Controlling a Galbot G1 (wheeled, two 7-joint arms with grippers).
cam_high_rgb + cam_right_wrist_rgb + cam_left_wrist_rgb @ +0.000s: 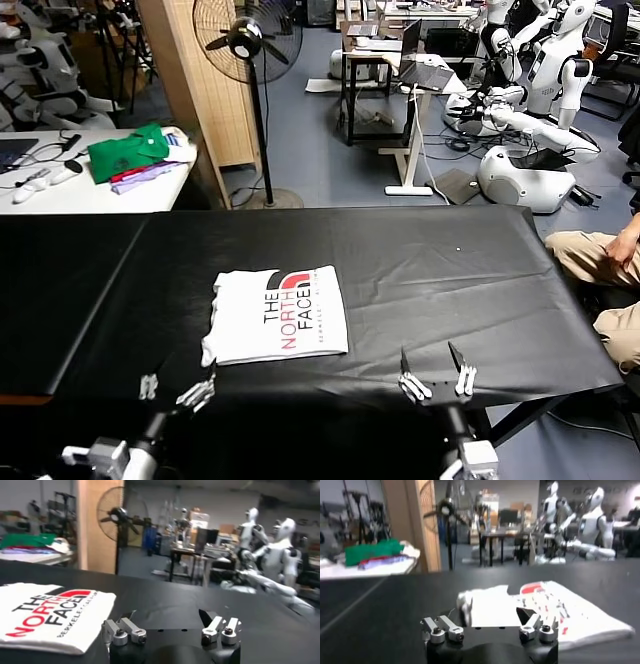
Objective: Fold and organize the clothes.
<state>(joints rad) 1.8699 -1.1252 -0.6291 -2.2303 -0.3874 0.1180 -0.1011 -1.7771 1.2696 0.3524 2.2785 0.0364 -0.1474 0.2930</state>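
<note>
On the black table: one white T-shirt (280, 315), folded into a flat rectangle, lower left of centre in the head view, logo print facing up
T-shirt count: one; black and red lettering reads along its length; one bunched sleeve edge sticks out at its lower left corner
Table (450, 270): one, covered in black cloth with light wrinkles, filling the middle band of the head view
Left gripper (178, 389): one, at the lower left of the head view, just below the shirt's lower left corner, fingers spread wide, holding nothing
Left wrist view: the shirt (540, 610) lies just beyond the spread fingers (442, 629), not touching them
Right gripper (437, 376): one, at the lower right of the head view, near the table's front edge, well apart from the shirt, fingers spread wide and empty
Right wrist view: the shirt (50, 615) lies off to one side of the fingers (220, 628), clear of them
Side table (60, 190): one, white, upper left of the head view, bearing one green garment (128, 150) with a purple cloth (150, 177) beside it
Fan (247, 40): one, on a stand, upper middle, behind the black table
White robots (545, 70): several, upper right; exact count cannot be told
Person's knee (590, 250): one, at the right edge beside the table
In the way: nothing lies between either gripper and the shirt
</note>
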